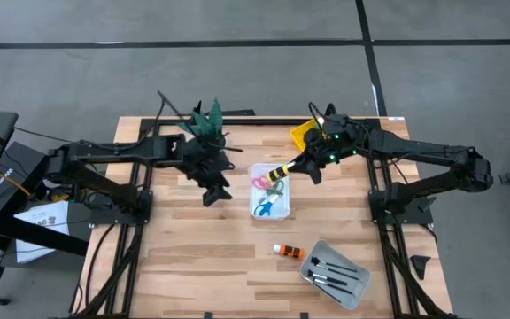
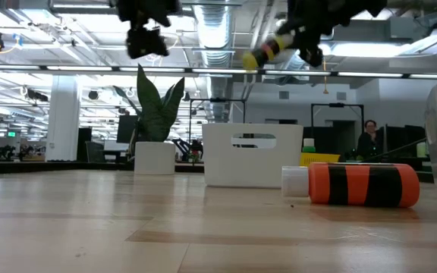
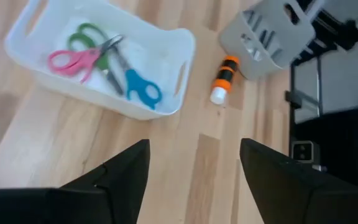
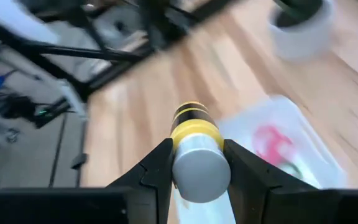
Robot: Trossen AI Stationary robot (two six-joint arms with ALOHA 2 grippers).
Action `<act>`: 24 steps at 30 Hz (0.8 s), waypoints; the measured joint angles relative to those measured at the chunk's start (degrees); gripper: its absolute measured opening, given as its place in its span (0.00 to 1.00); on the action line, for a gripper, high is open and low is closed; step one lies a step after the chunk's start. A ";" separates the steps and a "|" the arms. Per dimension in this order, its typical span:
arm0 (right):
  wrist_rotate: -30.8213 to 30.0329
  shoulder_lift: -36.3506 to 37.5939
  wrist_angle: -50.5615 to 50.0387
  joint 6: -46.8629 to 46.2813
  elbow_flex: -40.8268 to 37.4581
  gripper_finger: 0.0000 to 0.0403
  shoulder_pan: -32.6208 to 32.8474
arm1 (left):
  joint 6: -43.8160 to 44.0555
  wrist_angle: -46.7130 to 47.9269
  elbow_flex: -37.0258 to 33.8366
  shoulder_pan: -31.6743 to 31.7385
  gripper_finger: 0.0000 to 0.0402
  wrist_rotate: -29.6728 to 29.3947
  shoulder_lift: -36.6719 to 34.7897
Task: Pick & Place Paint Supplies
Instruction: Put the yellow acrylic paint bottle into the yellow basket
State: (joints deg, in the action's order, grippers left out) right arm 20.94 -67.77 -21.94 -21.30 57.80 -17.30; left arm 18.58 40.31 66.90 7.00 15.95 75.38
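My right gripper (image 1: pixel 306 165) is shut on a yellow, black-banded paint bottle (image 1: pixel 279 171), held in the air over the far end of the white tray (image 1: pixel 282 210). Pink, green and blue scissors (image 3: pixel 98 62) lie in that tray. An orange, black-striped bottle (image 1: pixel 287 252) lies on its side on the table, between the white tray and a grey tray (image 1: pixel 358 285) that holds dark brushes (image 1: pixel 330 270). My left gripper (image 1: pixel 212 191) hangs open above the table, left of the white tray, with nothing between its fingers (image 3: pixel 126 171). My right gripper pinches the yellow bottle's pale round cap end (image 4: pixel 201 167) between its two fingers (image 4: pixel 156 169). The fingers lie along the bottle, slanting down from the table's right side. The bottle sticks out beyond the fingertips, tilted and lifted clear (image 2: pixel 268 49).
A yellow tray (image 1: pixel 301 135) sits under my right arm at the far side. A potted plant (image 1: pixel 207 120) stands at the far edge behind my left gripper. Bare wood lies at the near left of the table.
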 joint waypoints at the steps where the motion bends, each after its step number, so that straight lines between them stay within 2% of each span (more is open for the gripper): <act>1: -0.16 -0.02 -1.64 -0.29 0.00 0.27 -0.91 | 1.17 -0.12 -1.38 0.17 0.60 -0.56 -1.28; 7: -2.50 -0.02 -8.05 -2.13 1.13 0.27 -5.65 | 7.15 -2.53 -8.98 0.21 0.58 -5.73 -8.66; 12: -6.28 -3.41 -18.81 -2.35 7.45 0.27 -11.35 | 12.58 -7.17 -14.66 0.21 0.56 -8.70 -13.33; 16: -7.68 -9.92 -30.02 -0.41 17.51 0.27 -15.68 | 13.72 -8.16 -16.40 0.21 0.56 -10.05 -14.74; 24: -10.23 -27.69 -52.62 11.50 42.58 0.27 -21.53 | 13.40 -9.87 -16.40 0.21 0.56 -10.43 -15.09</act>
State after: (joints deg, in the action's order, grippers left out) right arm 10.71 -95.45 -74.56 -9.80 100.38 -38.84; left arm 31.98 30.44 50.50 7.20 5.52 60.29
